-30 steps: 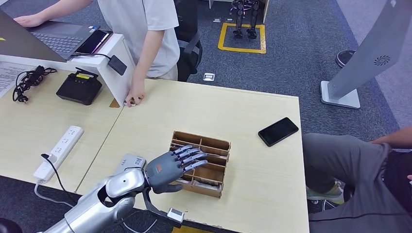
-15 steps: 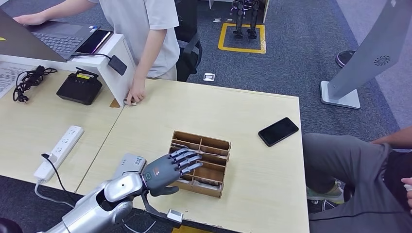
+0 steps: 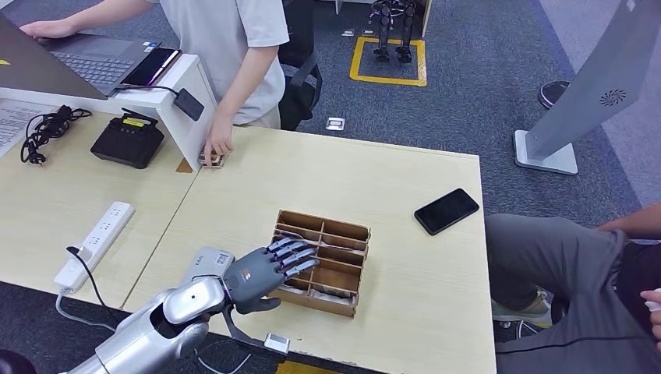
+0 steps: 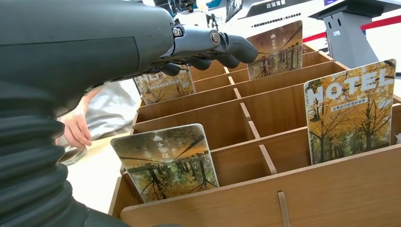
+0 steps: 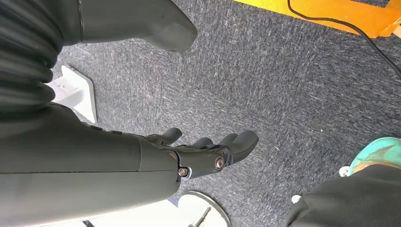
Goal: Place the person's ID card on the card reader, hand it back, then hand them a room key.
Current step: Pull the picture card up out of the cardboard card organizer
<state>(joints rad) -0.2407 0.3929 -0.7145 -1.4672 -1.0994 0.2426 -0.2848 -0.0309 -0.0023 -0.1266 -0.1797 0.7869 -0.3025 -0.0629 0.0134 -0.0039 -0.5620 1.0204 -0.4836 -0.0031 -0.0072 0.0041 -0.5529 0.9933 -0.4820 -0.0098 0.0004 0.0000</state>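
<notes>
**Q:** Wooden divider box sits in the middle of the pale desk, right? Where's the robot's left hand compared to it?

**A:** yep, the hand is at the box's near-left corner, fingers stretched out flat and slightly apart over the left compartments. Nothing in it. From the left wrist view the fingertips hover above the upper edges of the dividers, not clamped on any card.

**Q:** And the room keys?

**A:** They're standing upright in the slots. One key card with an autumn-tree print leans in the near compartment closest to the hand, another with "HOTEL" lettering stands in the neighbouring near slot, and two more are further back. The hand isn't touching any of them as far as I can tell.

**Q:** What about the right hand?

**A:** Hanging down over the grey carpet, fingers loosely apart, holding nothing.

**Q:** ID card?

**A:** Honestly can't pick it out for sure. The person in the light shirt has a hand resting on something small at the desk's far-left corner, too small to tell what. A grey reader-looking device lies just left of the robot's wrist. Black phone is off to the right of the box.
</notes>
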